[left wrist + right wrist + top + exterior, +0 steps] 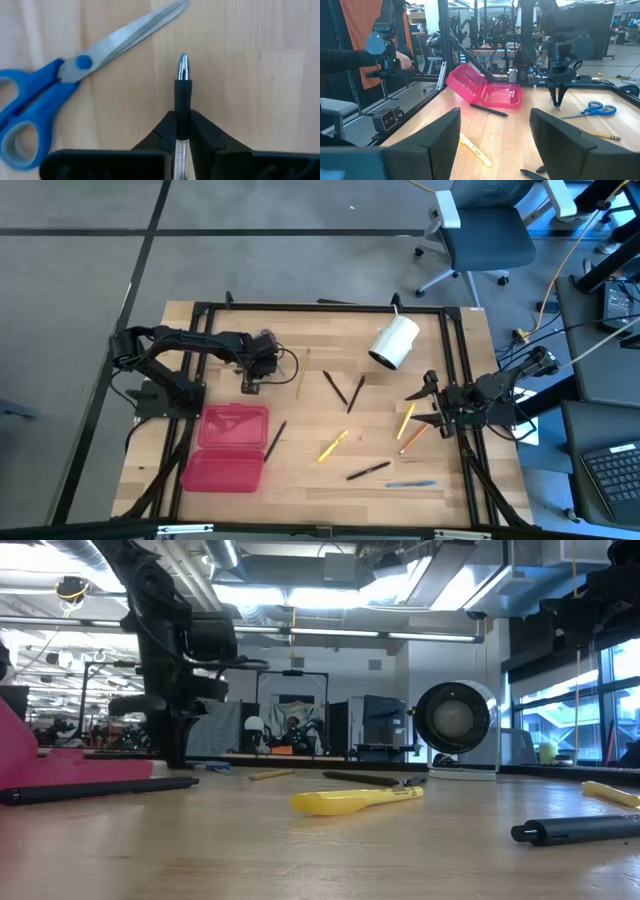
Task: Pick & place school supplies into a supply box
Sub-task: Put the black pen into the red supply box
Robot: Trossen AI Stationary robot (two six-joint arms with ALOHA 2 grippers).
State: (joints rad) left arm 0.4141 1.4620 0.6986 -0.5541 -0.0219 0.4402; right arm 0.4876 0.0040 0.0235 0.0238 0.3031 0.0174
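Left pincer [182, 142] is clamped tight on a black pen [182, 95], tip down on the counter [260, 75] right beside the blue scissors [45, 100]. Right pincer [495, 145] sits wide open, holding nothing. Red supply box [228, 446] lies open nearby.

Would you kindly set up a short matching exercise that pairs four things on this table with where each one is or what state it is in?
Things:
1. red translucent plastic pencil case
2. blue-handled metal scissors
3. black pen with a silver tip
4. white cylinder

Places or states:
A. lying on its side at the far edge of the table
B. pinched between the left gripper's jaws
C. lying open, both halves spread
D. flat on the wood beside the held pen

Pairs: 1-C, 2-D, 3-B, 4-A
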